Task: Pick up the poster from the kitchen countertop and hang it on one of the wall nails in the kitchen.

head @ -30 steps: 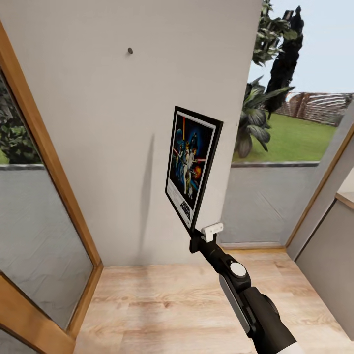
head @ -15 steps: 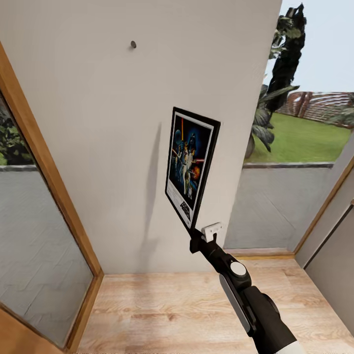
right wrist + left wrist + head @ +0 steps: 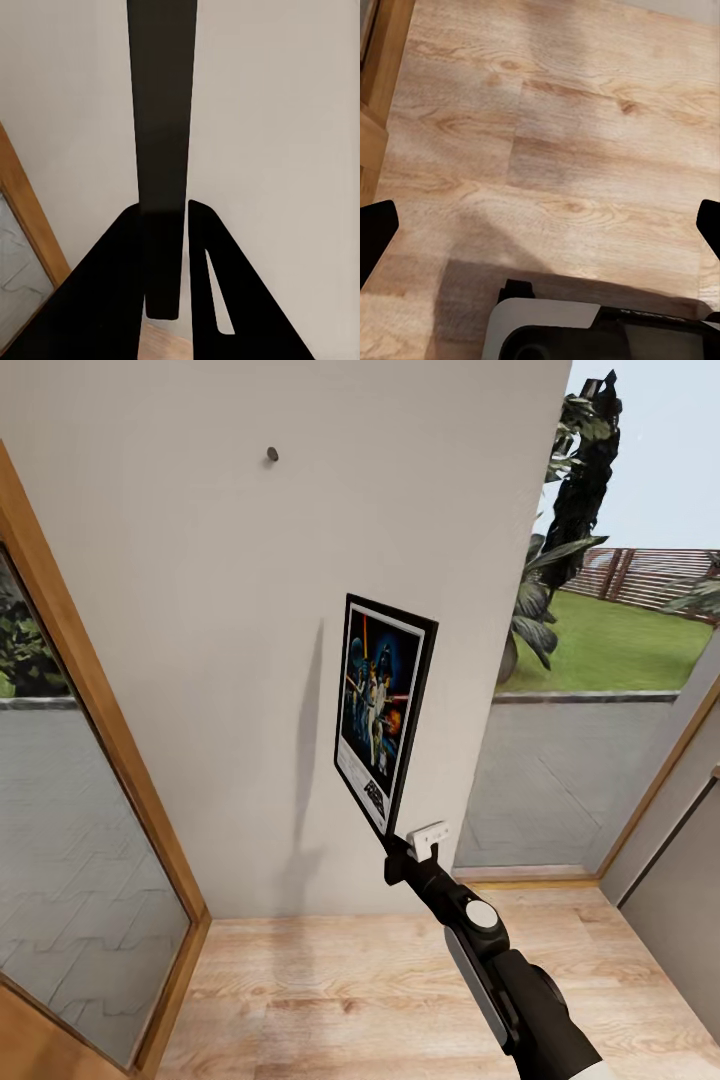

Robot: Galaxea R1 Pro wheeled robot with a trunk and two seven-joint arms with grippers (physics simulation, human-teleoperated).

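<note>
Right gripper (image 3: 398, 847) pinches the poster (image 3: 383, 709) by its lower corner, long axis upright; wall nail (image 3: 272, 455) sits upper left of it.

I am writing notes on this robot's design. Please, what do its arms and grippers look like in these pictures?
The right arm is black with a long grey panel, a round white disc near the wrist and a small white block by the right gripper. Its fingers are flat and black; one has a narrow slot. The left gripper has black fingertips.

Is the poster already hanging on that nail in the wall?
No, the right gripper holds the poster well below the nail.
</note>
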